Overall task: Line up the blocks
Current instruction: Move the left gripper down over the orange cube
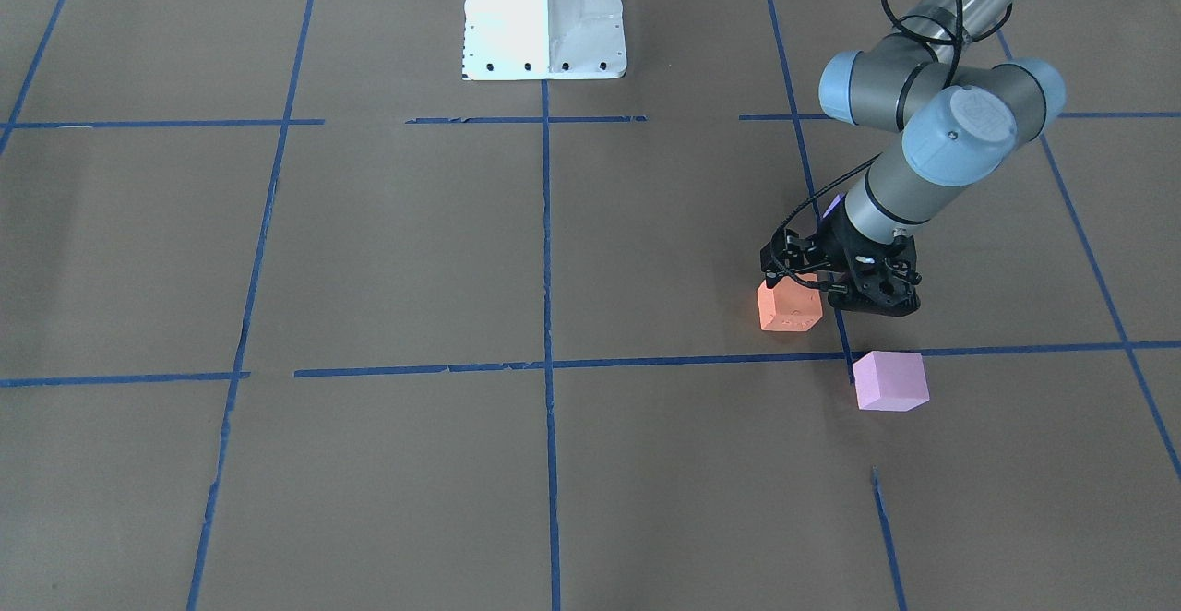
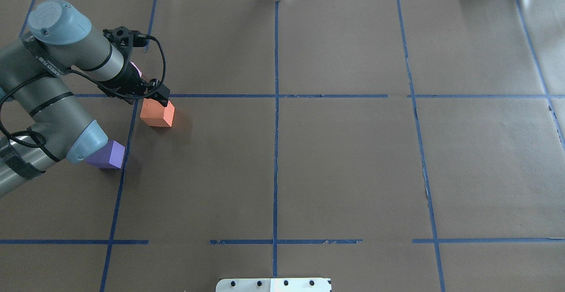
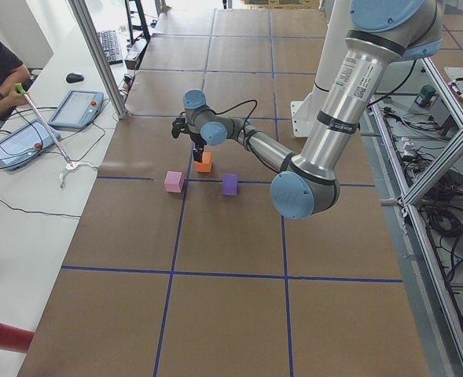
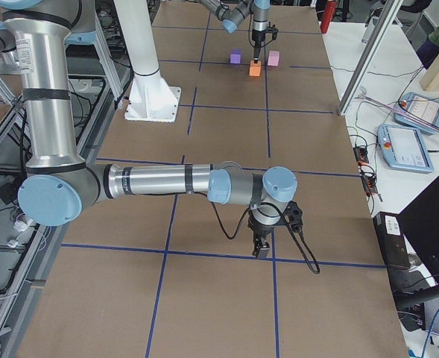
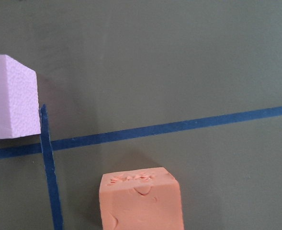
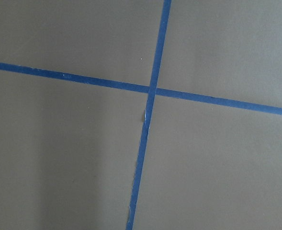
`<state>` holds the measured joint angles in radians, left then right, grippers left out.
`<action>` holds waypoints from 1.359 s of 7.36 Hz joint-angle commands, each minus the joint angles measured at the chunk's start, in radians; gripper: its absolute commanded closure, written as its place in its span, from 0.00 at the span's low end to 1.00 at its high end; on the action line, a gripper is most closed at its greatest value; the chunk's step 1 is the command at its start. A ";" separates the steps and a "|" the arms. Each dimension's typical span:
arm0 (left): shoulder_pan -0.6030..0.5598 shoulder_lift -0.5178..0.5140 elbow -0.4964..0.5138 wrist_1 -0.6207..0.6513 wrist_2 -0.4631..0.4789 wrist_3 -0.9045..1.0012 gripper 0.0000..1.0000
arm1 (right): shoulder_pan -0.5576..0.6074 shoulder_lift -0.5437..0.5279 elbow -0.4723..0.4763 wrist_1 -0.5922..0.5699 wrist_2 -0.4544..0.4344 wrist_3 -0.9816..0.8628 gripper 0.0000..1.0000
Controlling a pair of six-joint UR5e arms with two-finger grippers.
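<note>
The orange block [image 2: 156, 114] rests on the brown paper at the table's left. My left gripper [image 2: 155, 100] hangs straight over it with its fingertips a little above the block's top. I cannot tell whether they are open or closed. The left wrist view shows the orange block [image 5: 141, 203] centred at the bottom, with no fingers in sight. The light pink block [image 1: 889, 380] lies just beyond it, across a tape line. The violet block [image 2: 108, 155] lies nearer the robot, partly under the arm. My right gripper [image 4: 262, 250] points down at bare paper far off. I cannot tell its state.
Blue tape lines [image 2: 276, 95] divide the paper into squares. The white robot base [image 1: 544, 20] stands at the table's near middle edge. A side bench with tablets [image 3: 74, 106] and a seated operator runs along the far edge.
</note>
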<state>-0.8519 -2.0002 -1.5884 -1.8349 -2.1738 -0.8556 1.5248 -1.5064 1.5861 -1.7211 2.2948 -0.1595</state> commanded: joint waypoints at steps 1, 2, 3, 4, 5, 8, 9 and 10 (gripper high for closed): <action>0.010 -0.018 0.040 0.012 -0.001 -0.040 0.02 | 0.000 0.000 0.000 0.000 0.000 0.000 0.00; 0.017 -0.025 0.048 0.012 -0.001 -0.043 0.01 | 0.000 0.000 0.000 0.000 0.000 0.000 0.00; 0.017 -0.026 0.059 0.014 0.002 -0.043 0.01 | 0.000 0.000 0.000 0.000 0.000 0.000 0.00; 0.020 -0.026 0.062 0.014 0.002 -0.045 0.02 | 0.000 0.000 0.000 0.000 0.000 0.000 0.00; 0.020 -0.028 0.065 0.014 0.003 -0.051 0.02 | 0.000 0.000 0.000 0.000 0.000 0.000 0.00; 0.036 -0.051 0.106 0.014 0.002 -0.068 0.05 | 0.000 0.000 0.000 0.000 0.000 0.000 0.00; 0.039 -0.051 0.114 0.014 0.003 -0.068 0.11 | 0.000 0.000 0.000 0.000 0.000 0.000 0.00; 0.042 -0.051 0.119 0.014 0.005 -0.068 0.22 | 0.000 0.000 0.000 0.000 0.000 0.000 0.00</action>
<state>-0.8141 -2.0501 -1.4773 -1.8208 -2.1709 -0.9229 1.5248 -1.5064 1.5861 -1.7211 2.2948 -0.1595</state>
